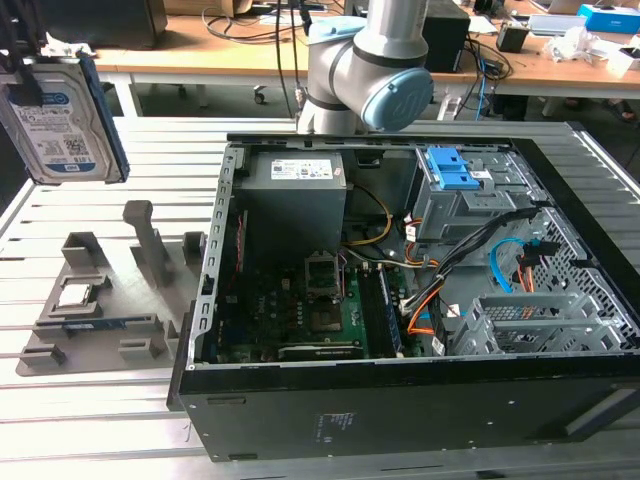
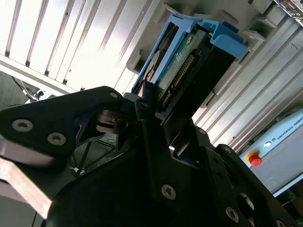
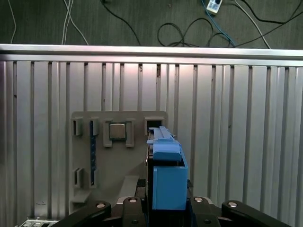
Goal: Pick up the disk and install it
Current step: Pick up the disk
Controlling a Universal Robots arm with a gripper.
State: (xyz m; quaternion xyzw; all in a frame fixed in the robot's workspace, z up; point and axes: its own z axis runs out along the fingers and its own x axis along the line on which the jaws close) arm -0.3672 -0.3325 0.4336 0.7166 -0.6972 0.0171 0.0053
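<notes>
Closest to the lens in both wrist views is the black gripper (image 2: 165,118). Its fingers (image 2: 147,123) are clenched on the disk (image 2: 182,68), one against each flat side, at the end with the connector row. The disk juts away from the gripper, with blue rails (image 2: 222,38) framing its silver body.

In the first wrist view the disk is seen edge-on, a blue rail facing the camera, gripped between the gripper's bolted arms. Beyond it lies the slatted table (image 3: 236,142). On the table sits a grey tray (image 3: 118,161) with a chip (image 3: 117,130) seated in one pocket. The disk is lifted off the tray, not touching it.

In the exterior view the disk hangs high at the exterior view's left, label toward the camera. It is roughly upright with a slight tilt, above the table and the tray. It is well apart from the case (image 1: 400,400), which lies open on the table at the exterior view's right of the tray. Inside the case are a green board (image 1: 300,310) and, toward the far wall, a grey bay (image 1: 455,185) with a blue latch. The arm (image 1: 370,70) rises behind the case.
</notes>
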